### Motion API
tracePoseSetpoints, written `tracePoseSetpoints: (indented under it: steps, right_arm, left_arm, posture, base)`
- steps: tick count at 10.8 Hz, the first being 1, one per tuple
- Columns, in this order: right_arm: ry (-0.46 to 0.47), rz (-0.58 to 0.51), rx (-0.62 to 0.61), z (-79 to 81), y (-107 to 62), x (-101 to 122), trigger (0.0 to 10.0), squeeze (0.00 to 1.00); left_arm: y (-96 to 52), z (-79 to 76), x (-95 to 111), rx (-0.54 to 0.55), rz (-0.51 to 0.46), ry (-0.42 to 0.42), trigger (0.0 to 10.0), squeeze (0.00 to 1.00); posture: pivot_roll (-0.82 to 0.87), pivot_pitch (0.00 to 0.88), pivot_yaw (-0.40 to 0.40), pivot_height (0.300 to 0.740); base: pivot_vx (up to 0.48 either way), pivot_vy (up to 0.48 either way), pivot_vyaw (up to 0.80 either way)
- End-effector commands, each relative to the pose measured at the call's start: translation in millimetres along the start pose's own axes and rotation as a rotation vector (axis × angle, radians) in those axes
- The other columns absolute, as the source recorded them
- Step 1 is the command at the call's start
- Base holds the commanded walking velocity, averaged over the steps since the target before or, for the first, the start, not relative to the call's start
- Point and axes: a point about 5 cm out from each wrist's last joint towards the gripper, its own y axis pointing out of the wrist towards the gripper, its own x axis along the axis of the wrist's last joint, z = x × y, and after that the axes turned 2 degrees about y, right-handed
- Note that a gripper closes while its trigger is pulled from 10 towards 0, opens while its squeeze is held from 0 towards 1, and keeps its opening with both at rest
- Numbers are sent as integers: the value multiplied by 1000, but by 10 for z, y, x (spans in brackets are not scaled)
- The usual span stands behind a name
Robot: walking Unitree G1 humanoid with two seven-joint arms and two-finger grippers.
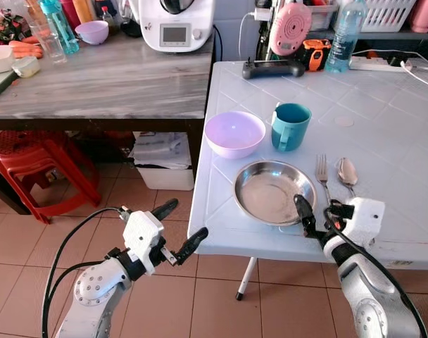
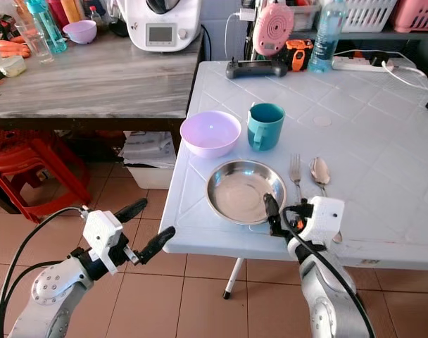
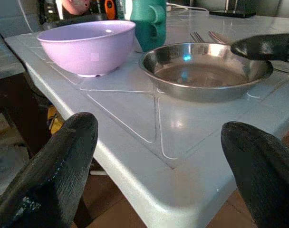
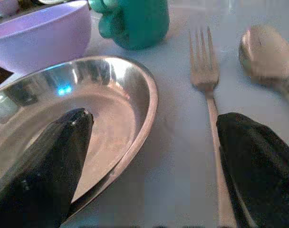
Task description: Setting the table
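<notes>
While the right gripper [image 1: 316,213] straddles the steel plate's [image 1: 274,191] rim beside the fork [image 1: 322,176], jaws spread, holding nothing, the left gripper [image 1: 182,225] waits open just off the table edge [image 1: 200,211], likewise empty.

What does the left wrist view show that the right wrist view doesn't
Left wrist view alone: the table's near edge and the open left tool off it, plus a right tool finger above the steel plate's rim. Right wrist view alone: the open right tool astride the plate rim. Both: plate, purple bowl, teal mug, fork, spoon.
</notes>
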Motion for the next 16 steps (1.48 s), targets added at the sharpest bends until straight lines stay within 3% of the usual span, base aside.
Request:
tracePoseSetpoints:
  steps: [1,6,9,13,14,16]
  right_arm:
    - [28,11,-14,8,11,-46,10000,0]
    - [89,-18,43,65,94,32,10000,0]
    - [107,13,55,52,121,-8,10000,0]
    - [78,93,133,193,278,-112,10000,0]
    - [78,114,140,216,316,-136,0,0]
    - [84,131,137,230,347,-162,0,0]
  left_arm:
    - [-36,13,-12,1,16,23,10000,0]
    - [-30,14,-12,0,20,37,10000,0]
    - [-13,-13,-13,-11,21,35,10000,0]
    - [1,-50,2,-72,28,59,10000,0]
    - [-5,-52,1,-80,31,66,10000,0]
    - [-11,-60,3,-97,30,79,10000,0]
  posture:
    - [34,98,56,740]
    - [42,93,51,740]
    - [38,94,51,740]
    - [41,103,46,740]
    - [44,102,44,740]
    - [46,100,41,740]
  base:
    - [0,0,0]
    - [0,0,0]
    - [0,0,0]
    - [0,0,0]
    - [0,0,0]
    - [0,0,0]
